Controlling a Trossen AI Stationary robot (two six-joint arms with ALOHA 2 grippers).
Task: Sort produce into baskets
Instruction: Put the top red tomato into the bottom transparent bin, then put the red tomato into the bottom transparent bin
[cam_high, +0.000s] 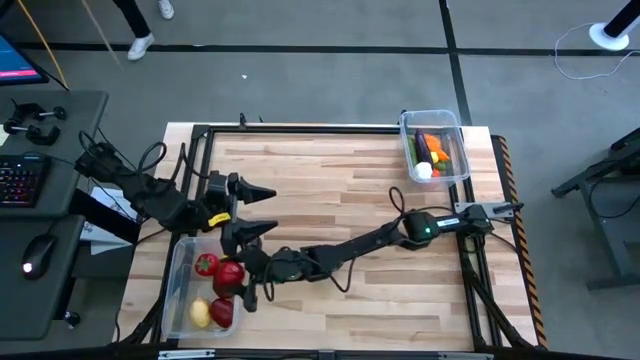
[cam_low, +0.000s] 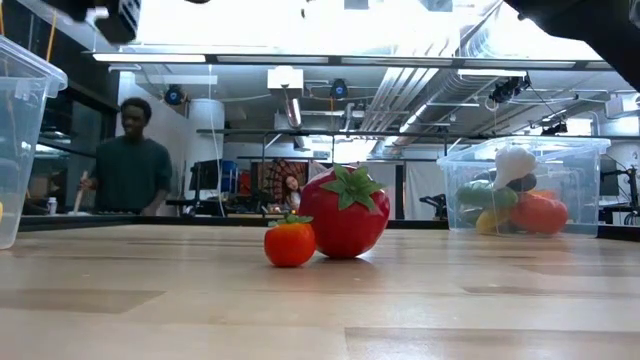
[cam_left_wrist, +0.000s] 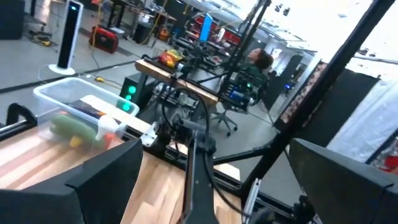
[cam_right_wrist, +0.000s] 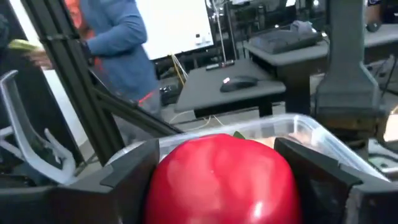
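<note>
A red apple (cam_right_wrist: 222, 177) sits between the fingers (cam_right_wrist: 134, 168) of the right gripper (cam_high: 243, 291), which is reached across to the near-left bin (cam_high: 176, 283); the fingers flank it closely, but whether they clamp it or have let go I cannot tell. That bin also holds a strawberry (cam_high: 206, 264), more red fruit and a lemon (cam_high: 200, 313), while the far-right bin (cam_high: 436, 121) holds a cucumber (cam_high: 413, 147), a carrot (cam_high: 433, 141), an eggplant (cam_high: 423, 148) and garlic (cam_high: 424, 171). The left gripper (cam_high: 262, 210) hangs with fingers spread wide and empty just beyond the near-left bin, and in the low view a second strawberry (cam_low: 345, 212) and a small orange-red fruit (cam_low: 290, 243) stand touching on the table (cam_high: 330, 180).
</note>
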